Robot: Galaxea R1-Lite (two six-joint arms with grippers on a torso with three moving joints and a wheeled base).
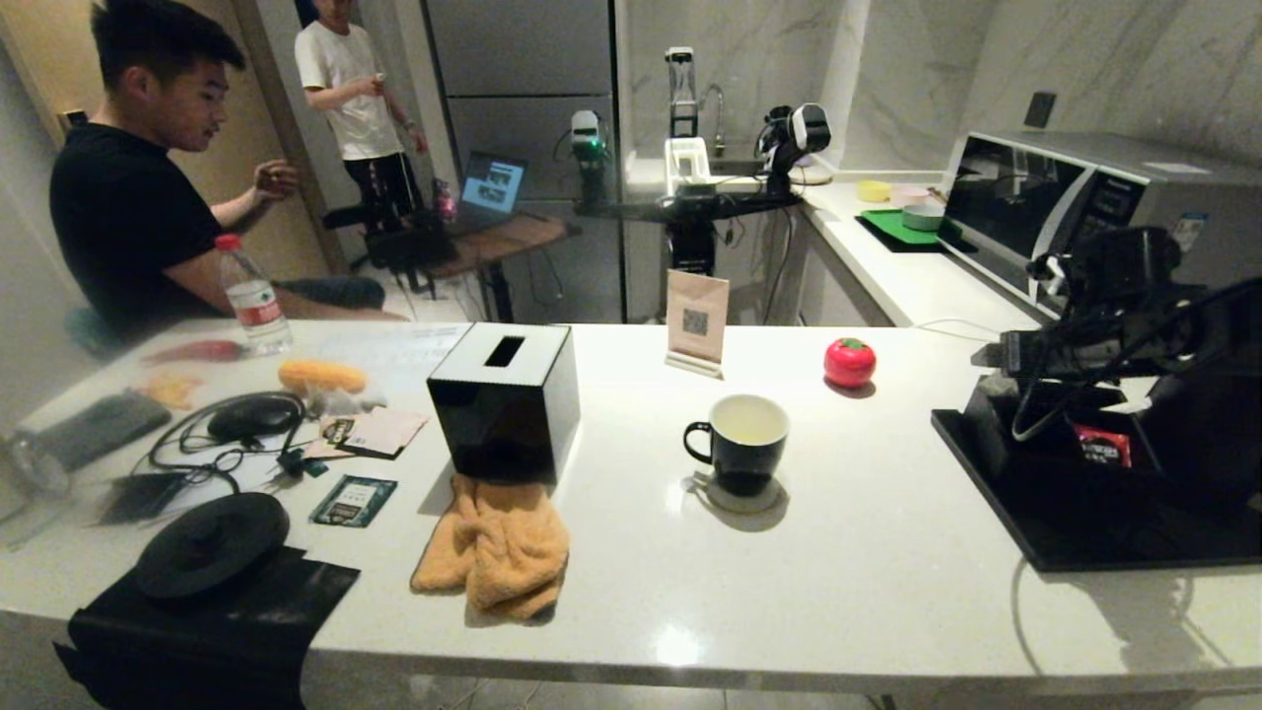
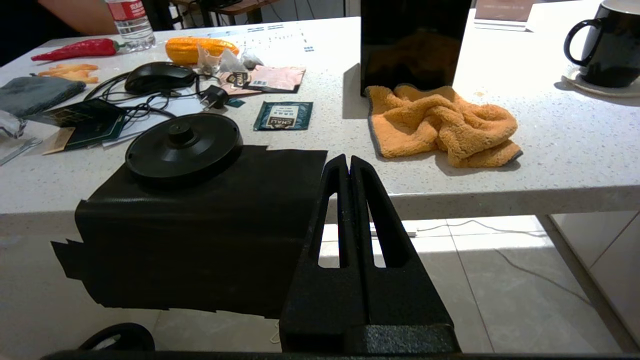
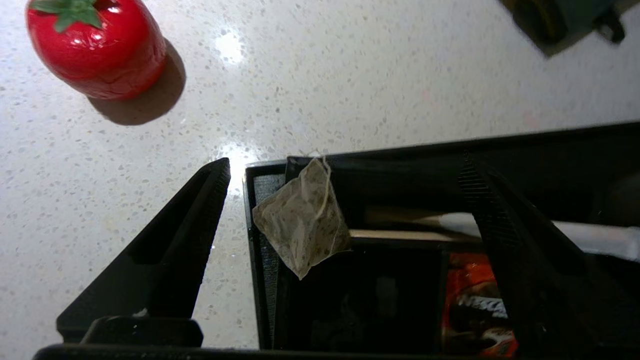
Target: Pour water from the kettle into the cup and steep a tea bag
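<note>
The black cup point(image 1: 737, 449) stands on a coaster mid-table, with pale water point(image 1: 749, 426) in its white inside; its ear handle also shows in the left wrist view point(image 2: 607, 50). The grey-green tea bag point(image 3: 302, 217) leans in a corner compartment of the black box point(image 3: 265, 280) at the table's right. My right gripper point(image 3: 345, 165) hovers just above it, open wide, with the bag between the two fingers and untouched. My right arm point(image 1: 1114, 306) reaches over that box. My left gripper point(image 2: 349, 159) is shut on nothing, parked above the table's height. The kettle is out of view.
A round kettle base point(image 1: 210, 542) sits on a black mat at front left. An orange towel point(image 1: 498, 542) lies before a black tissue box point(image 1: 505, 399). A red tomato-shaped thing point(image 1: 849, 362), a QR sign point(image 1: 696, 320), a red sachet point(image 3: 472, 300), a microwave point(image 1: 1065, 197). One person sits at far left point(image 1: 128, 217).
</note>
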